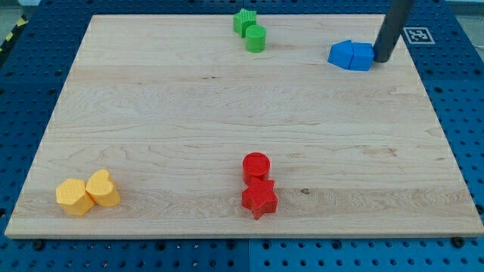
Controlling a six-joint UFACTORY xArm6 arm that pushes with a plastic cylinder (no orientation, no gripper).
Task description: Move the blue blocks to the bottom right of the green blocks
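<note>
Board [227,113]: two blue blocks [352,56].

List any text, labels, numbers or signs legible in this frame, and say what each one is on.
No readable words, brands or numbers anywhere.
Fiducial marker: a black-and-white square pattern at the view's top right, beyond the wooden board; a code, not text.
Yellow-black hazard stripe: view's top left, no lettering.
The blocks carry no markings, nor does the rod; my tip sits right of the blue blocks.
</note>
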